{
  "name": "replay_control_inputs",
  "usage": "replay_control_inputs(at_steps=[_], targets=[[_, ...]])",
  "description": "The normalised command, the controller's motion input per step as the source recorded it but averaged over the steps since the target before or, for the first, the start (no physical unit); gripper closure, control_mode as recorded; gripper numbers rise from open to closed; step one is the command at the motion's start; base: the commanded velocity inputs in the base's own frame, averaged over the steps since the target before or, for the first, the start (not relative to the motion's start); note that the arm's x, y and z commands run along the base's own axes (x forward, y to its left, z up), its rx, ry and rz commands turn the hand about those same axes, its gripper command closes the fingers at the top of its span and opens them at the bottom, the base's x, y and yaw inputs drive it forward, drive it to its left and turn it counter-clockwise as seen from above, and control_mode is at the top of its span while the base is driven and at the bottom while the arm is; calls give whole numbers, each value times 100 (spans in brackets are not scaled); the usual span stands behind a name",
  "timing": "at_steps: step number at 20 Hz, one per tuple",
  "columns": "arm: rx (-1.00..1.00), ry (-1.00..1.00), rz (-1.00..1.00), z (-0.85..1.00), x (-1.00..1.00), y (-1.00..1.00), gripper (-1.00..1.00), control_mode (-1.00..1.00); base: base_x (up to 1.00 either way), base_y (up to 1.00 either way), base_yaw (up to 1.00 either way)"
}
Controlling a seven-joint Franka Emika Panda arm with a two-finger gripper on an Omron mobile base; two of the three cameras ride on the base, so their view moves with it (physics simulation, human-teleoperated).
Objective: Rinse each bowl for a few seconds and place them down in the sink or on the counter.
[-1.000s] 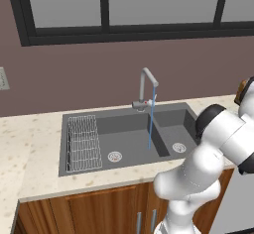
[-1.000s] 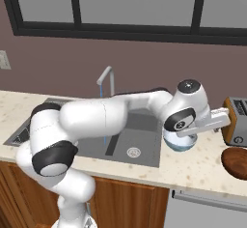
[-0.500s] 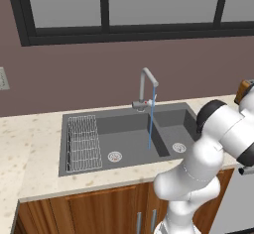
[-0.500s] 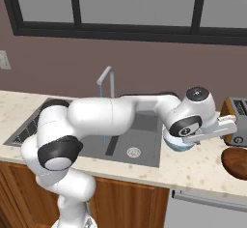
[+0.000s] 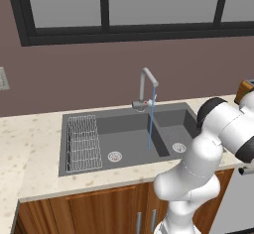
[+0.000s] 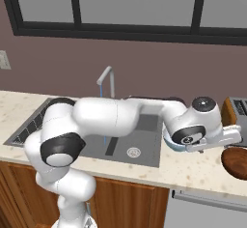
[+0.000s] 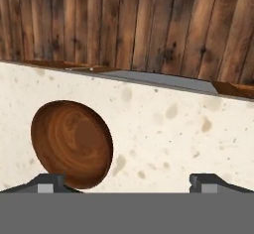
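On the left, the counter (image 5: 30,148) is pale stone with little specks. Brown wood doors sit under it.

Next comes the sink (image 5: 126,136). It is dark grey and has two tubs. A wire rack (image 5: 83,143) lies in the left tub, at its left end. Each tub has a round silver drain. The tap (image 5: 147,90) stands at the back, between the tubs. A thin blue stream of water (image 5: 150,124) runs down from it onto the floor of the left tub, by the wall between the tubs.

The white arm (image 6: 111,118) reaches across the sink to the right. Its end is over the counter, just right of the sink.

A bowl (image 6: 170,142) sits there on the counter, right by the sink's edge. It is pale blue. Most of it is hidden behind the arm, so only part of its rim shows.

Further right, a brown wood dish (image 6: 235,161) lies on the counter. A toaster (image 6: 237,112) stands behind it, by the wall.

In the hand view, the gripper (image 7: 127,183) has its two tips far apart. Nothing is between them. The brown dish is just above the left tip, on the speckled counter. Wood boards show beyond the counter's edge.
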Motion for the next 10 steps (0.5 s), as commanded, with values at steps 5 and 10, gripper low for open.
replay_control_inputs(at_steps=[5,10], targets=[[1,1,0,-19,-1,-1,-100,-100,0,0,0],[1,1,0,-18,0,-9,-100,-100,0,0,0]])
